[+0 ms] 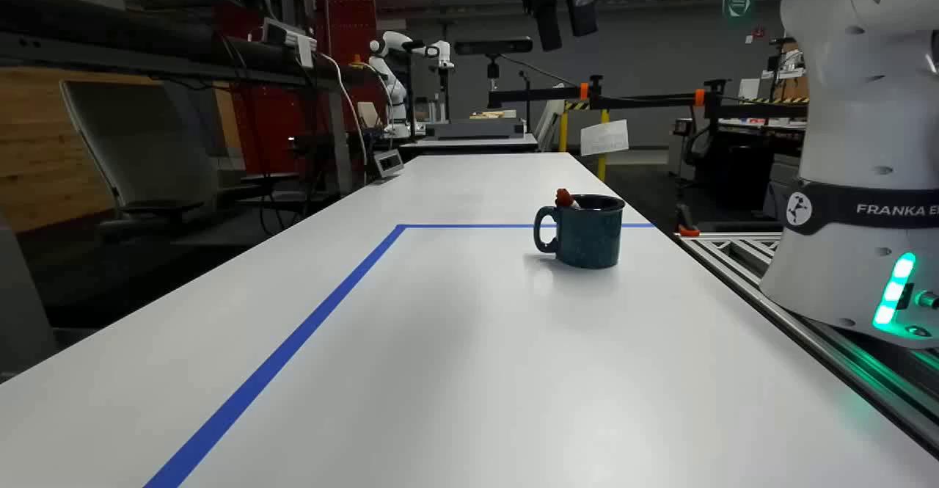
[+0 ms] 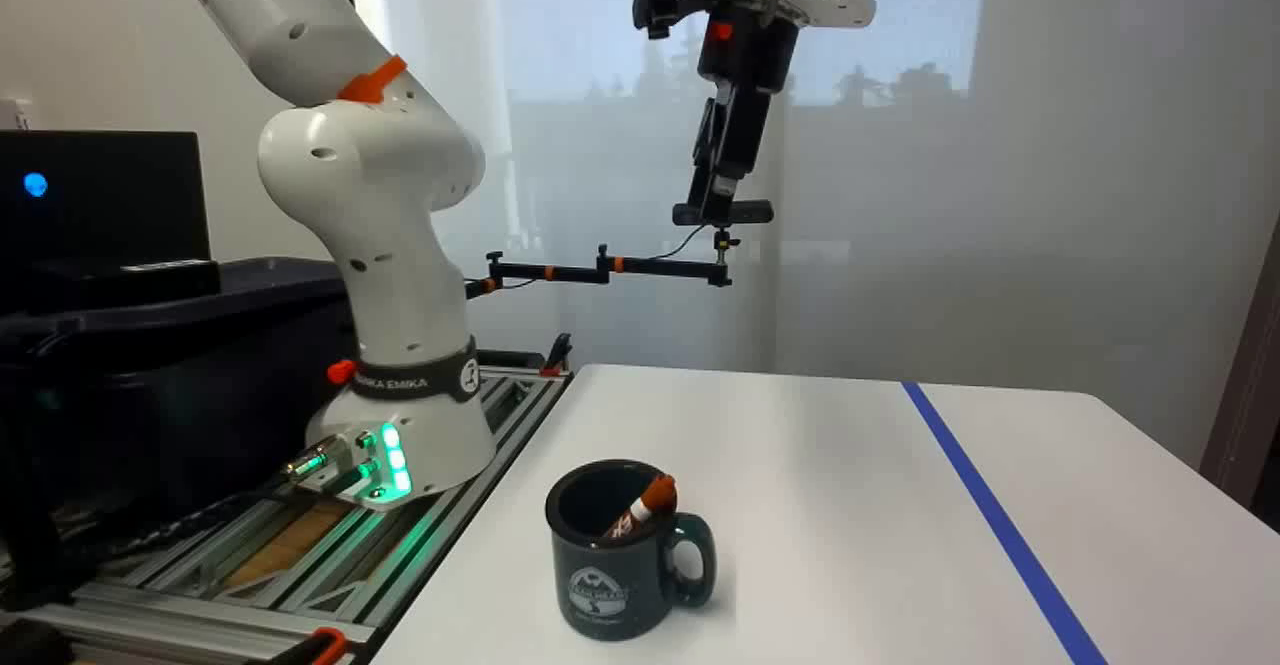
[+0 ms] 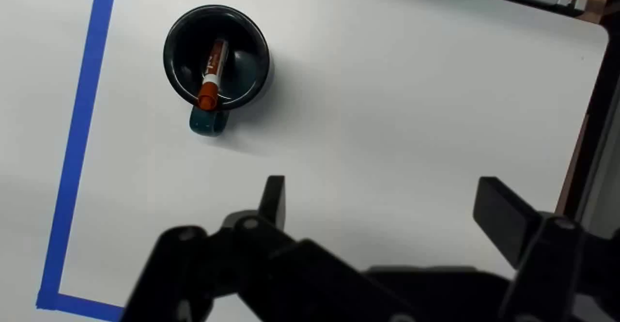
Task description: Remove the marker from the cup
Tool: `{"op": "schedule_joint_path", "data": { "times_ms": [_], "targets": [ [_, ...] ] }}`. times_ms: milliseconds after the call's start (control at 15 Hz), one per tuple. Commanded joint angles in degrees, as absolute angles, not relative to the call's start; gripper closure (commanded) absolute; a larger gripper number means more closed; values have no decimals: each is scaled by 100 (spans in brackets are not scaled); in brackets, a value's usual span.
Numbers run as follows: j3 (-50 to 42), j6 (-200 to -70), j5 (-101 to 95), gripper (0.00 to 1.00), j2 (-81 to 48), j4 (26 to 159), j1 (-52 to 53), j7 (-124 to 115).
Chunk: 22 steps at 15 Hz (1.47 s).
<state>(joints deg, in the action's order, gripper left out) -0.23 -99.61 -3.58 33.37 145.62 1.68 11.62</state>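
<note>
The cup, a dark teal mug point(image 1: 598, 238), stands upright on the white table in both exterior views point(image 2: 600, 580) and at the upper left of the wrist view point(image 3: 247, 72). The marker point(image 3: 212, 77), with a reddish-orange cap and a white band, leans inside it, its cap end over the rim above the handle. The cap also shows in both exterior views point(image 1: 564, 198) point(image 2: 655, 496). My gripper point(image 3: 380, 189) is open and empty, its fingers wide apart. It hangs high above the table in both exterior views point(image 1: 566, 37) point(image 2: 712, 200), touching neither mug nor marker.
Blue tape point(image 1: 323, 308) marks lines on the white table point(image 1: 469, 370); it also shows in the wrist view point(image 3: 80, 128). The robot base stands on a metal frame point(image 2: 520, 445) along the table edge. A camera on a black arm point(image 2: 660, 267) stands beyond the table.
</note>
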Motion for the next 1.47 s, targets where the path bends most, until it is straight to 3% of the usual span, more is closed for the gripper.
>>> {"op": "schedule_joint_path", "data": {
  "times_ms": [0,600,1000,1400],
  "targets": [
    [-66,-9952,-378,0,3335,14554,220,1138],
    [-609,-9737,-218,0,3074,14650,-37,1347],
    [-1367,-10152,-221,0,2730,15107,-557,1694],
    [-1430,-10771,-553,0,2105,15145,-764,1994]
  ]
}}
